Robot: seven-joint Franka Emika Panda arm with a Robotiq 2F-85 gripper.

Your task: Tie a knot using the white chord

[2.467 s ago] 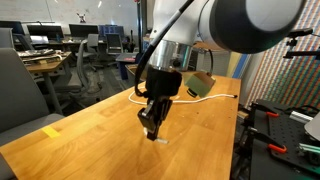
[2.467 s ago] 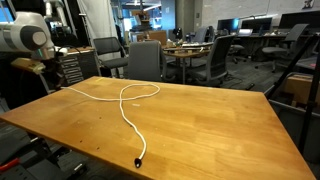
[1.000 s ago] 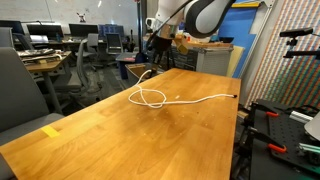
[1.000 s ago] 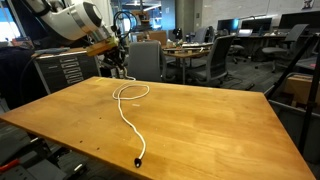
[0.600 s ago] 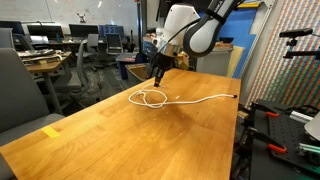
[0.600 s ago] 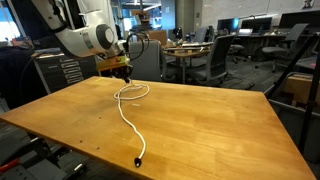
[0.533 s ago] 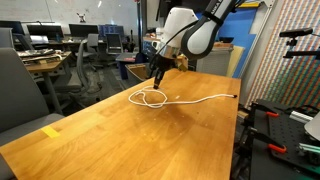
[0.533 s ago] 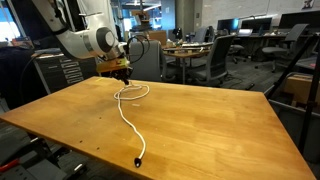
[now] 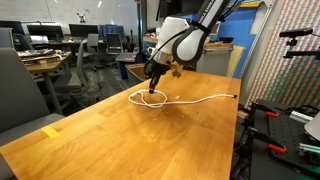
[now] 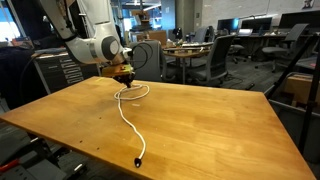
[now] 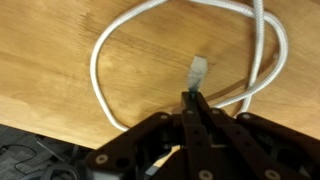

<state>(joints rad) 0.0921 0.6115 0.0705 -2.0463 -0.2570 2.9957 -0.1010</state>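
One loop of the white chord lies on the table across the upper half of the wrist view, ringing my claw, jaws pinched on a small pale strip, so I should feed that strip straight through without dragging the loop shut.

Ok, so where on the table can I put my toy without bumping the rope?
The big bare stretch of table beside the white chord and its long tail is free. So is the wood near the yellow patch. Keep away from the end where the gripper pinches a small pale strip at the chord's loop: that's crowded.
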